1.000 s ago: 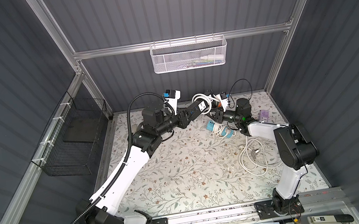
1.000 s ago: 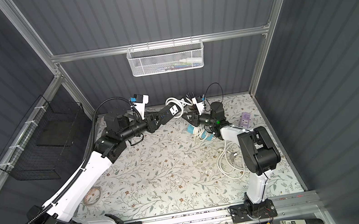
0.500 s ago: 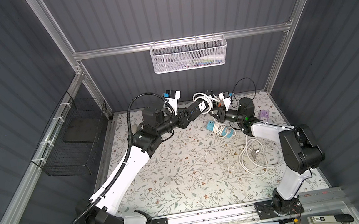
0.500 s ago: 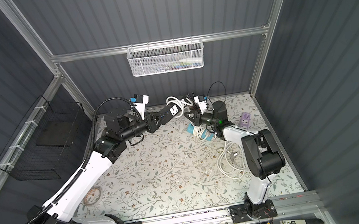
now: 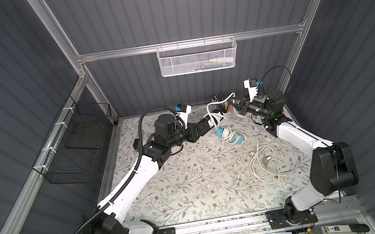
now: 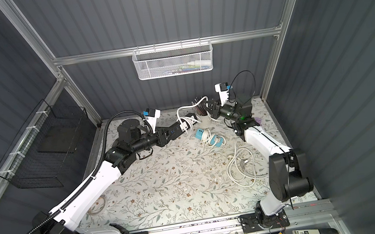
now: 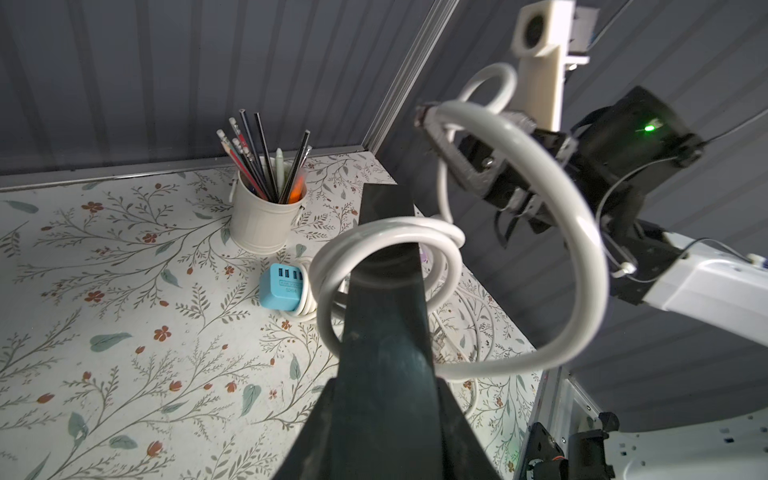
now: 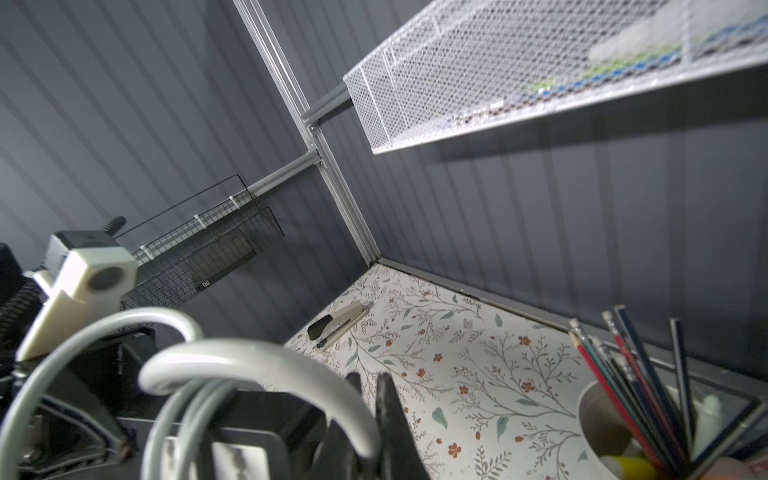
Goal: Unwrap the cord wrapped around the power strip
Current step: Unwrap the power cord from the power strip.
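Left end effector [image 5: 199, 131] is clamped on the near end of the black power strip [image 5: 212, 121] and holds it up off the bench [image 5: 191, 184], at the back of the cell, strip tilted up toward the back wall. Same grip in both top views [image 6: 167, 134].

White cord [image 5: 209, 109] is wound round the strip. The left wrist view shows a couple of turns sitting loosely on the strip body [image 7: 382, 332], plus one big free loop [image 7: 575, 232] swinging out to the right arm.

Right end effector [image 5: 236, 105] is pressed together on that cord, pinching it at the fingertips [image 7: 428, 118], just above the pencil cup [image 5: 227, 110]. The right wrist view has the cord [image 8: 257, 361] arcing down into the closed fingers [image 8: 386, 411] (blurry up close, the contact point itself isn't sharp).

Rest of the bench:
- blue charger block [image 5: 221, 131] with its own white lead bundled, below the strip
- loose white cable [image 5: 267, 161] coiled near the right arm
- stapler [image 8: 338, 324] near the back corner
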You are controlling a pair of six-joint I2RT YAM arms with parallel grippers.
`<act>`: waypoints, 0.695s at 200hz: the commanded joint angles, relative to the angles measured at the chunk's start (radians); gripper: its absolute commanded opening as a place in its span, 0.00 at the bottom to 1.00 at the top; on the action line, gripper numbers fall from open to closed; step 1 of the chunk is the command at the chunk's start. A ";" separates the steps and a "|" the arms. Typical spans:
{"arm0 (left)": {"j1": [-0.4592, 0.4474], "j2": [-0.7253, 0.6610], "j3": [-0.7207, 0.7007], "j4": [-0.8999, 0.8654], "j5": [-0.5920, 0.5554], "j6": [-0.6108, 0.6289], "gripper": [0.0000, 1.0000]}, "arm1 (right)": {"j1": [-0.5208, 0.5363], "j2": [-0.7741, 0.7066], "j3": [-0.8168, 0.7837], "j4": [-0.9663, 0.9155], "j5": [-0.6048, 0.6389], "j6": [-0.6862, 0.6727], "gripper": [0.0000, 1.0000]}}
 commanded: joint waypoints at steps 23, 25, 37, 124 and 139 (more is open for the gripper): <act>0.004 -0.001 0.003 0.059 -0.129 0.044 0.00 | -0.032 -0.162 -0.086 -0.095 -0.003 -0.022 0.00; 0.004 -0.001 0.003 0.062 -0.134 0.046 0.00 | -0.032 -0.169 -0.091 -0.102 -0.001 -0.025 0.00; 0.004 -0.005 0.003 0.086 -0.162 0.050 0.00 | -0.036 -0.211 -0.120 -0.145 0.013 -0.042 0.00; 0.004 0.015 0.102 0.122 -0.232 0.124 0.00 | -0.041 -0.287 -0.379 -0.188 0.040 0.002 0.00; 0.004 0.015 0.112 0.122 -0.235 0.130 0.00 | -0.033 -0.266 -0.407 -0.180 0.054 0.007 0.00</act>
